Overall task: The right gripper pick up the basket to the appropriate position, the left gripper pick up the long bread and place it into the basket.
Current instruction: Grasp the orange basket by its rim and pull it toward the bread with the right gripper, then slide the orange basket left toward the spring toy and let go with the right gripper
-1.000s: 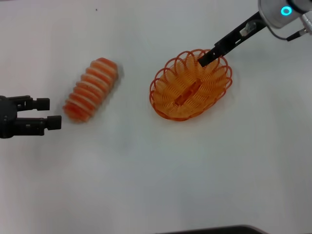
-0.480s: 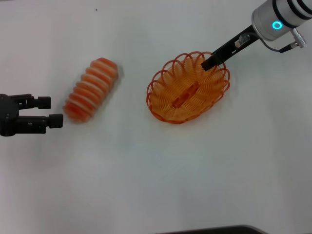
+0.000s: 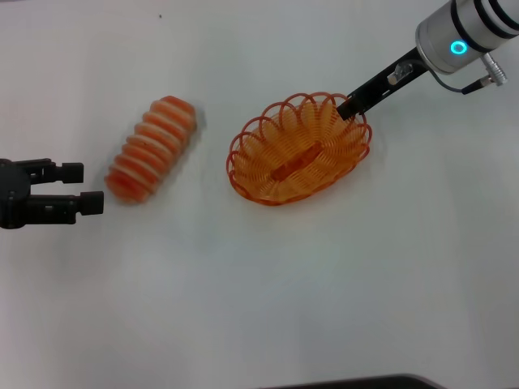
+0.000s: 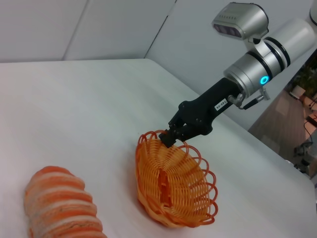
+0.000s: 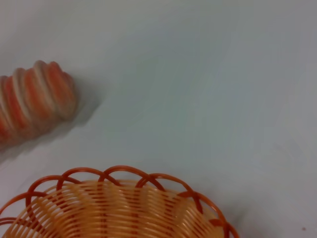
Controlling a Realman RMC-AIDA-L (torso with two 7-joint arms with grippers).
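Note:
The orange wire basket (image 3: 296, 150) sits on the white table right of centre; it also shows in the left wrist view (image 4: 173, 186) and the right wrist view (image 5: 114, 210). My right gripper (image 3: 350, 105) is shut on the basket's far right rim, also seen in the left wrist view (image 4: 171, 136). The long bread (image 3: 151, 149), orange-red with cream ridges, lies on the table to the left of the basket; it also shows in the left wrist view (image 4: 57, 208) and the right wrist view (image 5: 32, 101). My left gripper (image 3: 91, 188) is open and empty, just left of the bread's near end.
A white table (image 3: 268, 284) lies under everything. A dark edge (image 3: 357, 382) shows at the front of the head view. A room floor shows beyond the table's edge in the left wrist view (image 4: 297, 129).
My right gripper has dragged the basket to the left, toward the bread. The left gripper and the bread have not moved.

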